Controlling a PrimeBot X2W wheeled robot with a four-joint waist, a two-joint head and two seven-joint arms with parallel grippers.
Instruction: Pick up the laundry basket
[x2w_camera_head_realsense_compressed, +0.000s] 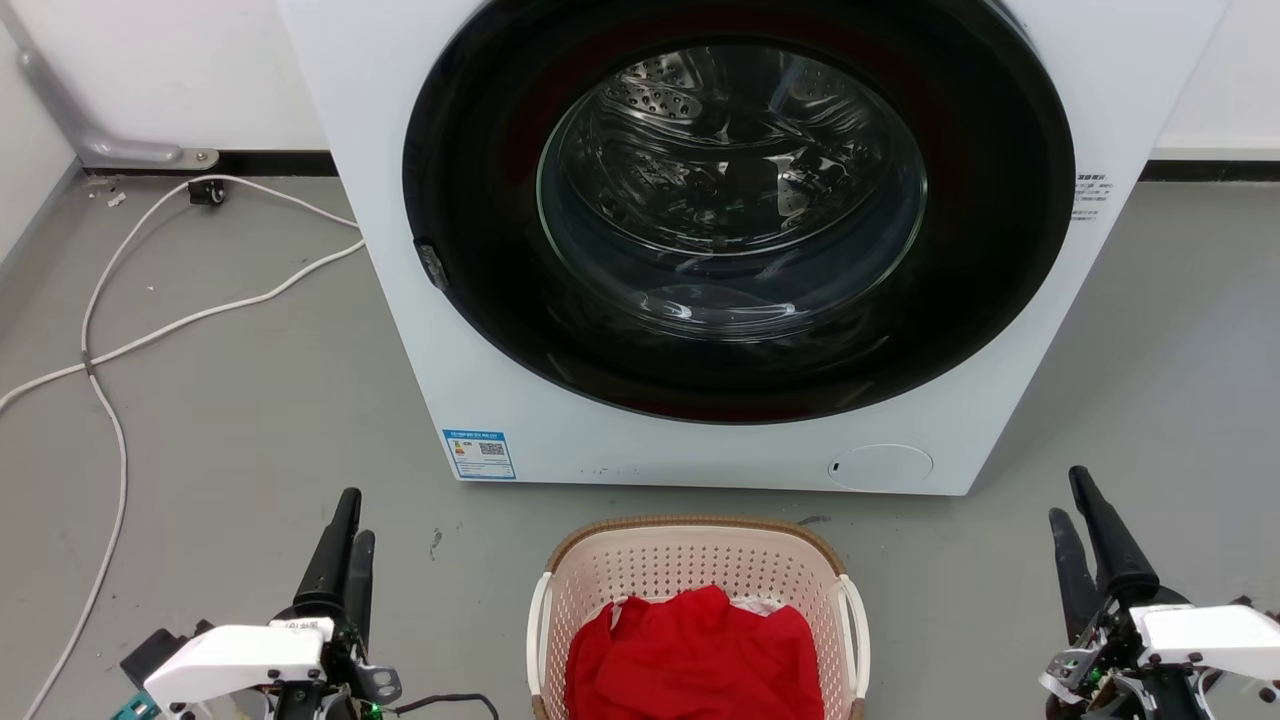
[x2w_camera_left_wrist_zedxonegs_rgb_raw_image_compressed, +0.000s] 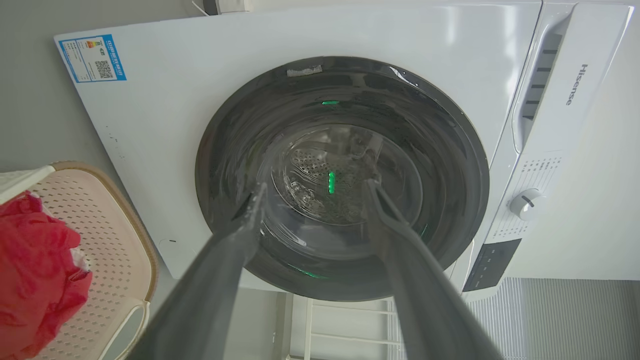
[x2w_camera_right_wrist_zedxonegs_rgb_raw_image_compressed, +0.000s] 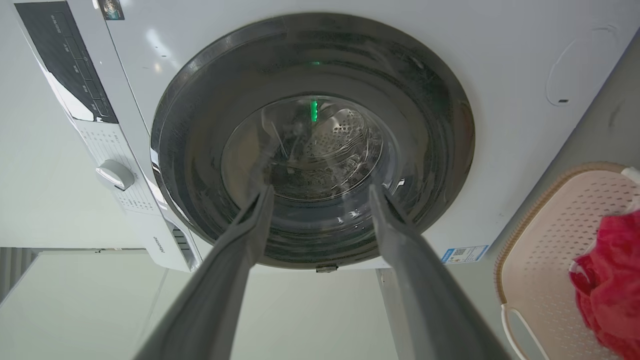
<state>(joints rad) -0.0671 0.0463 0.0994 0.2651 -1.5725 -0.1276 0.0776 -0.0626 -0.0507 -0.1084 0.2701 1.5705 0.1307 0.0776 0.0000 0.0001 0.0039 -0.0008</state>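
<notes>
pincers frame the bottom of our head view: the left pincer (x2w_camera_head_realsense_compressed: 356, 515) at the lower left and the right pincer (x2w_camera_head_realsense_compressed: 1067, 493) at the lower right, dark fingers pointing up toward the washer. along each wrist view we see the two fingers standing well apart with nothing between them, so both pincers are wide and hold nothing.

between them, at the bottom middle, the laundry basket (x2w_camera_head_realsense_compressed: 690, 560) stands on the grey floor (x2w_camera_head_realsense_compressed: 250, 430), apart from both pincers. we see its pale perforated wall, its brown woven-look rim and a white handle on each side; its near part is cut off by the edge of the view. a red garment (x2w_camera_head_realsense_compressed: 690, 650) lies heaped inside, with a bit of white cloth showing at its far edge. in the left wrist view the basket sits at the left edge, in the right wrist view at the right edge.

just beyond the basket, across a strip of floor, stands the white washer (x2w_camera_head_realsense_compressed: 400, 300). its round dark door (x2w_camera_head_realsense_compressed: 470, 250) shows the steel drum (x2w_camera_head_realsense_compressed: 700, 130) through the glass. a blue label (x2w_camera_head_realsense_compressed: 479, 453) sits at the lower left of its front and a round flap (x2w_camera_head_realsense_compressed: 880, 466) at the lower right.

farther off, left of the washer, a white cable (x2w_camera_head_realsense_compressed: 110, 300) trails over the floor toward the wall (x2w_camera_head_realsense_compressed: 150, 60), where a grey pipe (x2w_camera_head_realsense_compressed: 60, 100) runs down.
</notes>
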